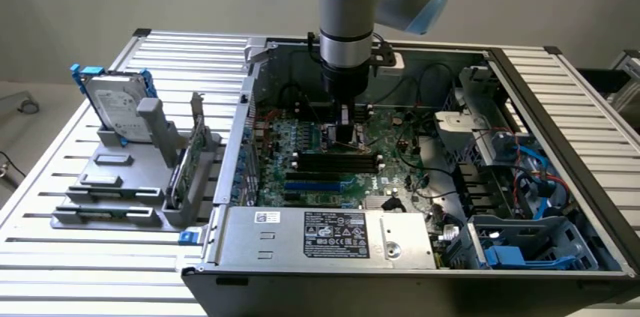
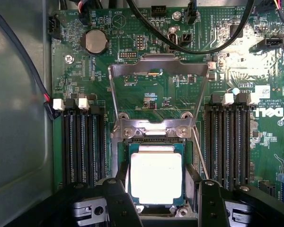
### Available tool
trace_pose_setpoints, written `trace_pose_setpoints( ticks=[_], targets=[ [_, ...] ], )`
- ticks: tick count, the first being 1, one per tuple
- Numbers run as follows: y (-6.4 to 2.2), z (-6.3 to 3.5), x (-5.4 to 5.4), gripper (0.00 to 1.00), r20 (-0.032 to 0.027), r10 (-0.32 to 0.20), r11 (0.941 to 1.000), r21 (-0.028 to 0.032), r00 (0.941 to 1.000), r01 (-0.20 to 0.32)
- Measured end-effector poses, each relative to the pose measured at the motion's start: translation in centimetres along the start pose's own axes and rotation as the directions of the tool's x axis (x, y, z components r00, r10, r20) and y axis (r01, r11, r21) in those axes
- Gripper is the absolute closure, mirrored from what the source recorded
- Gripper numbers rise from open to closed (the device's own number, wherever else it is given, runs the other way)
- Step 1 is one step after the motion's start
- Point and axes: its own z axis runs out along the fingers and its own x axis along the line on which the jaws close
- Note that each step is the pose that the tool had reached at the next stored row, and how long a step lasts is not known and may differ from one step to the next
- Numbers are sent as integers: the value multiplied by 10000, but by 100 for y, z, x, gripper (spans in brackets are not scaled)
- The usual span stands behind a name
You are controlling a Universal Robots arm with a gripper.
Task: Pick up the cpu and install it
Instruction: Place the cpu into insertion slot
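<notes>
The cpu [image 2: 156,177], a flat square chip with a silver-grey top, sits level over the motherboard socket [image 2: 155,137], whose metal load plate [image 2: 158,71] is swung up and open. My gripper [image 2: 157,201] has one black finger [image 2: 117,198] against each side edge of the chip, shut on it. In the exterior view the gripper [image 1: 345,136] reaches straight down into the open computer case, low over the green motherboard [image 1: 330,152]. I cannot tell whether the chip rests in the socket or hangs just above it.
Black memory slots [image 2: 83,142] flank the socket on both sides, and black cables [image 2: 199,42] arc across the board beyond it. The power supply [image 1: 330,234] closes the case's near side. A hard drive [image 1: 118,103] stands in a grey rack [image 1: 110,189] at the exterior view's left.
</notes>
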Motion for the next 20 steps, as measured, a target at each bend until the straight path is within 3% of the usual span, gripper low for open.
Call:
trace_pose_setpoints(
  ticks=[20],
  targets=[
    [-1, 16, 9, 45, 35, -2, 10000, -9, 10000, 2]
  ],
)
